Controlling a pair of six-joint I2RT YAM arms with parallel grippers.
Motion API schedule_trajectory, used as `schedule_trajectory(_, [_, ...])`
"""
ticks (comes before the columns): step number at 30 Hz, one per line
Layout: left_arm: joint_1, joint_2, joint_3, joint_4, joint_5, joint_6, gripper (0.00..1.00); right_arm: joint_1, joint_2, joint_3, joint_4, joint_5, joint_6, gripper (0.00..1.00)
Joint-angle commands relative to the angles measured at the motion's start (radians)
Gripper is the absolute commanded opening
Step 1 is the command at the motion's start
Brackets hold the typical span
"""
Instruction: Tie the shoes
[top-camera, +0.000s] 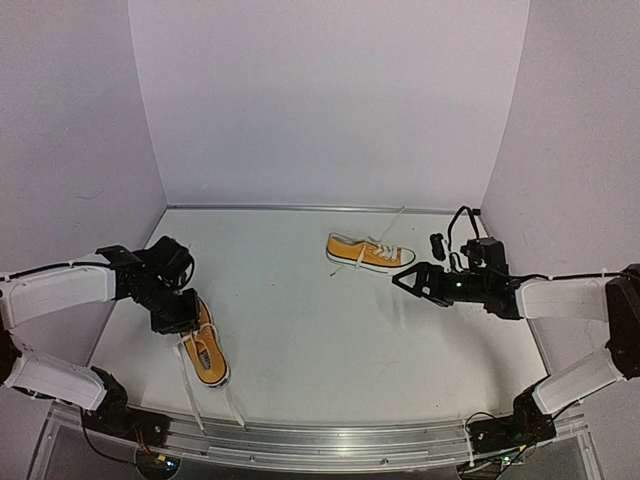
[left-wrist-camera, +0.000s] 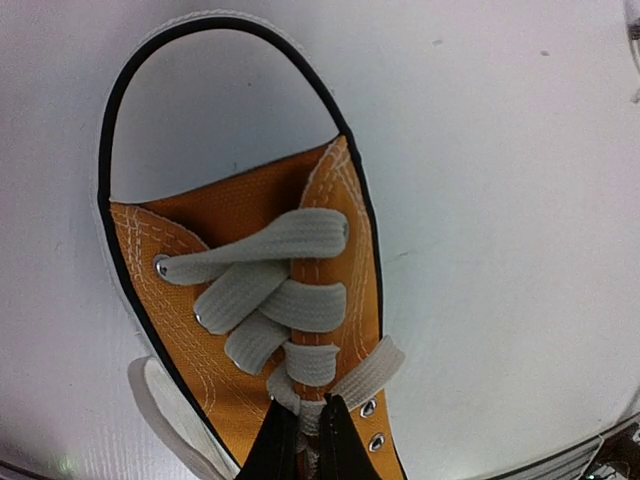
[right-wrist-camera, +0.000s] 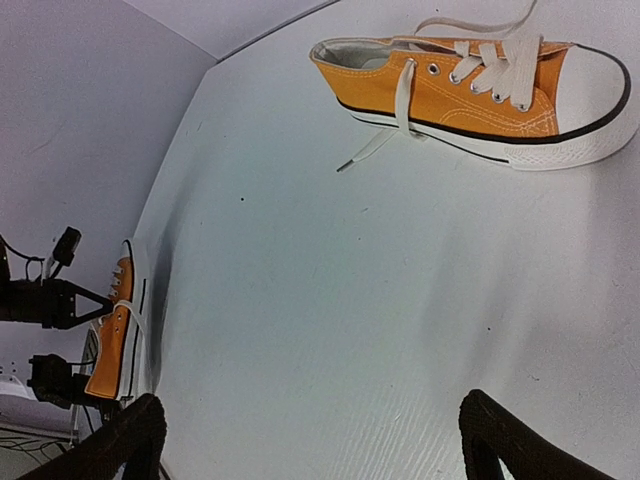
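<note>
**Left fingers closed at the near shoe's laces, right ones wide apart**

In the overhead view, one orange shoe (top-camera: 207, 358) lies at the lower left of the table (top-camera: 320, 350), heel toward the bottom edge. Its loose white laces (top-camera: 189, 396) trail down toward the rail. The left gripper (top-camera: 180, 312) sits over that shoe's laced front part.

The left wrist view shows the left gripper's dark fingertips (left-wrist-camera: 340, 445) drawn together at the bottom of the frame. They touch the lacing (left-wrist-camera: 285, 305) beside the last eyelets. We cannot tell whether a lace is actually pinched between them, because the contact sits at the frame edge.

The second shoe (top-camera: 368, 252) lies right of centre, near the back wall, toe pointing right. The right gripper (top-camera: 405, 280) hovers just beside that toe with its fingers spread wide and nothing between them. In the right wrist view this shoe (right-wrist-camera: 470, 95) fills the upper right, and one lace end (right-wrist-camera: 398, 100) hangs down its side.
</note>
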Motion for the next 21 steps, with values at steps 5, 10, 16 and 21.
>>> schedule_trajectory(5, [-0.139,0.248,0.456,0.077,0.037,0.11,0.0,0.004,-0.098,0.024,-0.055,0.007,-0.017,0.98])
schedule_trajectory(10, [-0.203,0.423,0.62,0.136,0.083,0.13,0.0,0.004,-0.175,0.031,-0.153,0.014,-0.055,0.98])
schedule_trajectory(16, [-0.221,0.555,0.738,0.167,0.139,0.176,0.0,0.004,-0.24,-0.003,-0.213,0.048,-0.076,0.98])
schedule_trajectory(21, [-0.221,0.529,0.781,0.123,0.209,0.271,0.0,0.004,-0.209,-0.042,-0.114,0.011,-0.089,0.92])
